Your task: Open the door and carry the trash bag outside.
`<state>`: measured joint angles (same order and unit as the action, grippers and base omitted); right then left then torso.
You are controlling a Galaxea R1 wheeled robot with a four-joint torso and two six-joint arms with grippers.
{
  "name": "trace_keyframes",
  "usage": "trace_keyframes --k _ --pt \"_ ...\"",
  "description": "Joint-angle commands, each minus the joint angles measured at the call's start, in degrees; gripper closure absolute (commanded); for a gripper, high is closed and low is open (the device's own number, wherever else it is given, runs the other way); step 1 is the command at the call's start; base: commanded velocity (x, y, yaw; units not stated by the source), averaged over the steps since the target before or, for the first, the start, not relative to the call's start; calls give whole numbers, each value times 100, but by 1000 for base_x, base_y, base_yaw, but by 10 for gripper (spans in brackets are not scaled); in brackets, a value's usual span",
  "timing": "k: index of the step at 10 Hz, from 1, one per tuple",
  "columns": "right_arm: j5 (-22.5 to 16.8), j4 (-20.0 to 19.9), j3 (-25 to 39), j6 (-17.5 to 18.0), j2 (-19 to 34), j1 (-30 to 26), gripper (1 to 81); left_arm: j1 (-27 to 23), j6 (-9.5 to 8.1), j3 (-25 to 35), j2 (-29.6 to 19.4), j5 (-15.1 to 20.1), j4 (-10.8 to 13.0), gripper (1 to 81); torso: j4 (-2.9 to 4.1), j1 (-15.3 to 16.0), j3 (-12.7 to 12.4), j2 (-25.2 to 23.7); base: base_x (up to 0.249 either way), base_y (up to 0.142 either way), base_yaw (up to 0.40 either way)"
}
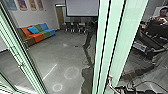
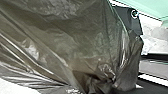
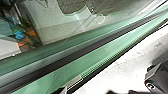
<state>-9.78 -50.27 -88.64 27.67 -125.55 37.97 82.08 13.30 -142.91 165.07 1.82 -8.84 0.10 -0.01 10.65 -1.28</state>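
Checking the Transfer State

1. Trash bag: pickup is judged complete. The dark trash bag (image 2: 62,37) spreads large and close in the left wrist view, its plastic drawn into tight folds (image 2: 102,81). This suggests that the left gripper carries it; however, the grip itself cannot be confirmed.

2. Door: the glass door (image 1: 121,37) stands at an angle in the head view, with a multicoloured couch (image 1: 41,33) and a screen (image 1: 82,7) seen beyond in the room. Opening is judged at least partly done. Whether clear glass closes the gap cannot be told. The right wrist view shows a pale fitting (image 3: 75,82) on a green-edged panel; the state of the right gripper cannot be told.

3. Remaining work: delivery outside is unconfirmed, as the robot's side of the threshold cannot be told. If passage is incomplete, keep the loose plastic away from the panel edges; it could snag or tear. Allow room for the person (image 1: 160,18) seated at the right of the head view.
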Motion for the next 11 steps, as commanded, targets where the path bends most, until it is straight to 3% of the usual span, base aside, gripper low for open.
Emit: trace_keyframes --k 1,7,11 --pt "732 -352 -812 520 537 -953 10 -187 24 61 -44 407 31 811 0 1 0 0 0 0 0" --pt "732 -352 -777 511 511 -936 10 -187 15 35 -44 407 22 811 0 1 0 0 0 0 0" --pt "740 -360 -759 511 502 -909 10 -187 24 35 -53 407 5 811 -5 1 -4 -9 77 0 0"
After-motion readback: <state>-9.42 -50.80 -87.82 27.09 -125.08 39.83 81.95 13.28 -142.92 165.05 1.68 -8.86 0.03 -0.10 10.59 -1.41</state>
